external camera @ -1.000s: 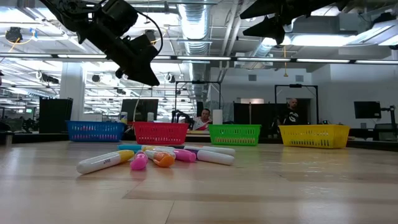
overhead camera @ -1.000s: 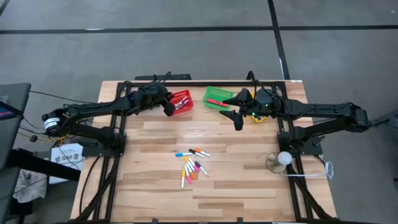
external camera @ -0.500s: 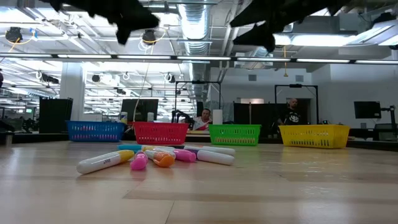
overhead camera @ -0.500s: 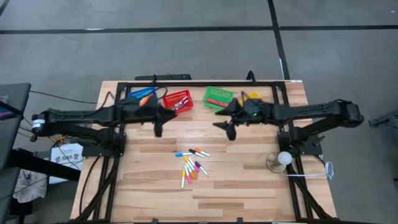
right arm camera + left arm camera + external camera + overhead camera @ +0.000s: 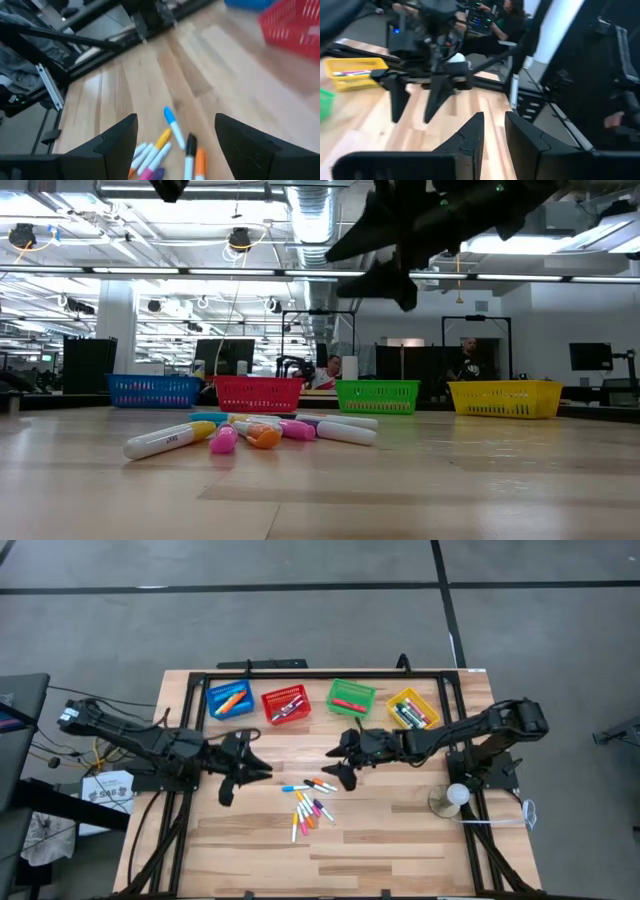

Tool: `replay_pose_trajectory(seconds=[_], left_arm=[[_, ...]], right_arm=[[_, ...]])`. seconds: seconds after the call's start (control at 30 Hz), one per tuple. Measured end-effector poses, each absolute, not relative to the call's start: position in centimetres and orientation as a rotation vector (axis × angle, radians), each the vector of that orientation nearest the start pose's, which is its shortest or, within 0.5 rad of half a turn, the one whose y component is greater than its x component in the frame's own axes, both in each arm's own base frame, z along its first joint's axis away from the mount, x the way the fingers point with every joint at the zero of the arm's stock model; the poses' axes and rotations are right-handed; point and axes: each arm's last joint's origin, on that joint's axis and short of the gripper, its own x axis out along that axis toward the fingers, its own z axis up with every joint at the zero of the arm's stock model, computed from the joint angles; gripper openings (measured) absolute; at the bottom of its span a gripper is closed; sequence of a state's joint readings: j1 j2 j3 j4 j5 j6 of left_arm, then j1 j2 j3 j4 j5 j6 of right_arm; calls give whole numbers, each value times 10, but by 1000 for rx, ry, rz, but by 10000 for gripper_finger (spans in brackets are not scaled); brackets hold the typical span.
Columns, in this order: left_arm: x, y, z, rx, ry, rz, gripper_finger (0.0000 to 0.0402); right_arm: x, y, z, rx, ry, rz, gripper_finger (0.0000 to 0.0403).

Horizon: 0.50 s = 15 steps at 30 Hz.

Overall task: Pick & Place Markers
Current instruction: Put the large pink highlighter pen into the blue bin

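Note:
Several markers (image 5: 308, 802) lie loose in a heap at the table's middle, resting on their sides; the low view shows the markers (image 5: 250, 435) and the right wrist view a blue-capped one (image 5: 171, 123). My right gripper (image 5: 340, 766) hangs wide open well above and beyond the heap, its fingers (image 5: 117, 145) both to the right of it, touching nothing. My left gripper (image 5: 258, 769) hovers left of the heap, pointing about level toward the table's right, its fingers (image 5: 470, 137) a narrow gap apart with nothing between them.
Along the far edge stand four small baskets with markers in them: blue (image 5: 229, 699), red (image 5: 285, 703), green (image 5: 351, 697), yellow (image 5: 413, 710). A white ball on a round base (image 5: 455, 796) stands near the right arm's base. People sit in the room behind.
My left gripper has swung from over the red basket toward the table's near and left side, tipping from pointing down to about level. My right gripper has come from beside the green basket toward the near edge and down, toward the marker heap, still wide open.

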State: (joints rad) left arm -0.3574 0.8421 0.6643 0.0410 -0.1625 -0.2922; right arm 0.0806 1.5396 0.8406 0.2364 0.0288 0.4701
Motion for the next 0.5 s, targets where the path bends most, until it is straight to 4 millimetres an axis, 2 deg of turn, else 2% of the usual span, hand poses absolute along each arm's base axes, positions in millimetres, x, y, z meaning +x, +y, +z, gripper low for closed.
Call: replay_pose_trajectory(seconds=[0.1,0.23,0.33,0.5], left_arm=[[180,-72,302,-254,169,-200,76],[177,-78,302,-248,167,-210,76],[175,-80,302,-246,163,-202,76],[177,-76,302,-206,149,-140,76]], right_arm=[[328,34,207,472,490,-51,256],[333,40,214,478,467,-49,256],[334,34,230,464,409,-74,256],[327,9,275,409,296,-111,255]])
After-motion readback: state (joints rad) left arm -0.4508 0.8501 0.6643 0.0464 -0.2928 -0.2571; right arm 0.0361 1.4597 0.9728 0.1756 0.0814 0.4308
